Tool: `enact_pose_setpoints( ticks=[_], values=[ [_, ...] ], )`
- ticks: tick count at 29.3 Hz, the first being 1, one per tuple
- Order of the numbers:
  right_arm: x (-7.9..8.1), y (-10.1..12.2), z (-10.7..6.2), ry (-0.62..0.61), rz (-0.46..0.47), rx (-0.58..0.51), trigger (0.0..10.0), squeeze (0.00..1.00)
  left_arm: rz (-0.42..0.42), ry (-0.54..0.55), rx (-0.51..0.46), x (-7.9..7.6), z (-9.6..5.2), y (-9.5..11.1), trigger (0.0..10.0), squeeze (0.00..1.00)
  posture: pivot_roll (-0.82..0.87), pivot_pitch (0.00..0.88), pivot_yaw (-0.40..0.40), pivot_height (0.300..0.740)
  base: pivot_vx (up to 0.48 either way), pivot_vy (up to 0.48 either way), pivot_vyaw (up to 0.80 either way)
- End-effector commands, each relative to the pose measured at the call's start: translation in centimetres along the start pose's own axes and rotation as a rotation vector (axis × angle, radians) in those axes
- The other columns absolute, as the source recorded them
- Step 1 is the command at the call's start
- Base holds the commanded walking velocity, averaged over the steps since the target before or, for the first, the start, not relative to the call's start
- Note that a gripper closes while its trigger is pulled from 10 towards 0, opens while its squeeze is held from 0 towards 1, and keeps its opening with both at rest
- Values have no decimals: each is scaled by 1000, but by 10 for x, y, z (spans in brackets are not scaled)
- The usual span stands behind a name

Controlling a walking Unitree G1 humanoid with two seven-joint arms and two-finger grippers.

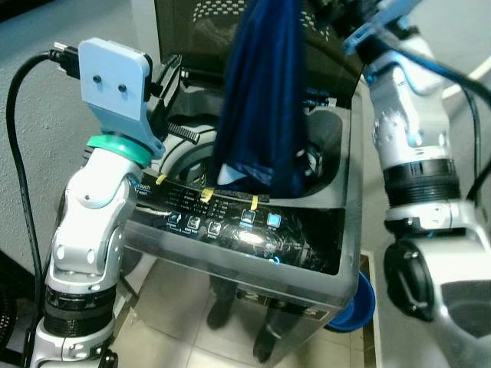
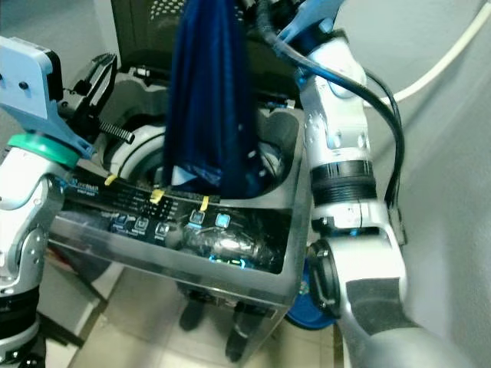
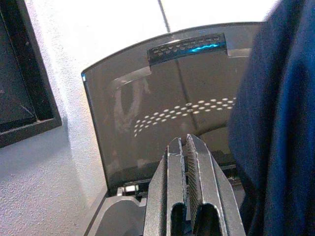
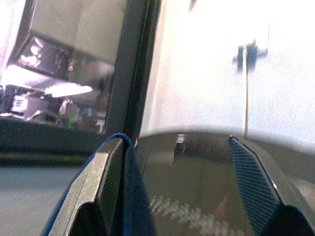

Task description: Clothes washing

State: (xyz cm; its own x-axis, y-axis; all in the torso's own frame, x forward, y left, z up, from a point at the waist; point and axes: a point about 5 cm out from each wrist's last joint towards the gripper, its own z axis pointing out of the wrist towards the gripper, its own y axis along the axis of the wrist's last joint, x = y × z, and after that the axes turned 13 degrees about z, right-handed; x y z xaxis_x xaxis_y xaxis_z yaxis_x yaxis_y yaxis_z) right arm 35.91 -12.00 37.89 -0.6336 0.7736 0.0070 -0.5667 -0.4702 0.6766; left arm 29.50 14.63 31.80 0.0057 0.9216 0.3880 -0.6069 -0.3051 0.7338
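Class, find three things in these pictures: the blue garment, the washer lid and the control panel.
Garment (image 1: 261,100), left eye view, middle of the hanging cloth.
Lid (image 3: 162,128), left wrist view, its dark tinted pane.
Control panel (image 1: 230,222), left eye view, the lit button row.

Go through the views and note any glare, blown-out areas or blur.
Left eye view: white glare on the glossy black control panel of the washing machine. Left wrist view: the white wall is overexposed, the dark blue garment soft-edged. Right wrist view: bright, washed-out wall, hazy throughout; the right gripper's fingers stand apart.
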Motion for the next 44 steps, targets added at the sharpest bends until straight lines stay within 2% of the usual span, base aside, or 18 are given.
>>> enact_pose_setpoints(
  ticks=[1, 4, 8, 10, 11, 14, 16, 19, 22, 24, 25, 28, 33, 38, 39, 42, 43, 44],
  values=[
    [0, 2, -1, -10, 19, -19, 10000, 0, -5, 7, 5, 1, -1, -1, 10000, 0, 27, 0, 12, 740, 0, 0, 0],
    [-1, 0, -7, -43, -1, -27, 10000, 0, -3, 17, 6, 2, -1, 0, 10000, 0, 30, 0, 9, 740, 0, 0, 0],
    [11, -10, -8, 55, -177, 62, 10000, 0, -3, 23, 7, 3, 0, 0, 10000, 0, 28, 0, 5, 740, 0, 0, 0],
    [31, -22, -8, 240, -345, 162, 10000, 0, -2, 24, 7, 3, 0, -1, 10000, 0, 28, 0, 5, 740, 0, 0, 0],
    [47, -34, -6, 469, -506, 256, 10000, 0, -1, 25, 6, 3, 0, -1, 10000, 0, 26, 0, 1, 740, 0, 0, 0],
    [55, -43, -8, 627, -609, 333, 10000, 0, -1, 27, 5, 3, 0, 0, 10000, 0, 26, 0, 0, 740, 0, 0, 0],
    [57, -52, -13, 877, -734, 506, 10000, 0, 2, 29, 3, 3, -1, 0, 10000, 0, 30, 0, -12, 740, 0, 0, 0],
    [49, -45, -6, 934, -772, 593, 10000, 0, 6, 36, 2, 4, -2, 1, 10000, 0, 33, 0, -20, 740, 0, 0, 0],
    [44, -30, 18, 797, -875, 497, 10000, 0, 4, 42, 3, 4, -3, 1, 10000, 0, 33, 0, -25, 740, 0, 0, 0],
    [31, -22, 40, 563, -1074, 463, 10000, 0, 1, 42, 3, 3, -4, 2, 10000, 0, 37, 0, -27, 740, 0, 0, 0],
    [31, -22, 40, 563, -1074, 463, 10000, 0, 1, 42, 3, 3, -4, 2, 10000, 0, 37, 0, -27, 740, 0, 0, 0],
    [8, -19, 41, 468, -1262, 558, 10000, 0, -2, 42, 2, 3, -4, 2, 10000, 0, 38, 0, -26, 740, 0, 0, 0],
    [-8, -16, 35, 467, -1334, 635, 10000, 0, -2, 41, 3, 3, -4, 2, 10000, 0, 34, 0, -23, 740, 0, 0, 0],
    [-28, -4, 34, 341, -1395, 628, 10000, 0, -7, 38, 3, 2, -4, 2, 10000, 0, 27, 0, -20, 740, 0, 0, 0],
    [-34, 6, 37, 214, -1323, 554, 10000, 0, -12, 35, 2, 0, -3, 2, 10000, 0, 24, 0, -19, 740, 0, 0, 0],
    [-38, 13, 39, 126, -1265, 504, 10000, 0, -16, 33, 0, -1, -2, 2, 10000, 0, 24, 0, -19, 740, 0, 0, 0],
    [-44, 26, 43, -50, -1083, 398, 10000, 0, -19, 31, -1, -2, -2, 2, 10000, 0, 22, 0, -17, 740, 0, 0, 0],
    [-44, 26, 43, -50, -1083, 398, 10000, 0, -19, 31, -1, -2, -2, 2, 10000, 0, 22, 0, -17, 740, 0, 0, 0]
  ],
)
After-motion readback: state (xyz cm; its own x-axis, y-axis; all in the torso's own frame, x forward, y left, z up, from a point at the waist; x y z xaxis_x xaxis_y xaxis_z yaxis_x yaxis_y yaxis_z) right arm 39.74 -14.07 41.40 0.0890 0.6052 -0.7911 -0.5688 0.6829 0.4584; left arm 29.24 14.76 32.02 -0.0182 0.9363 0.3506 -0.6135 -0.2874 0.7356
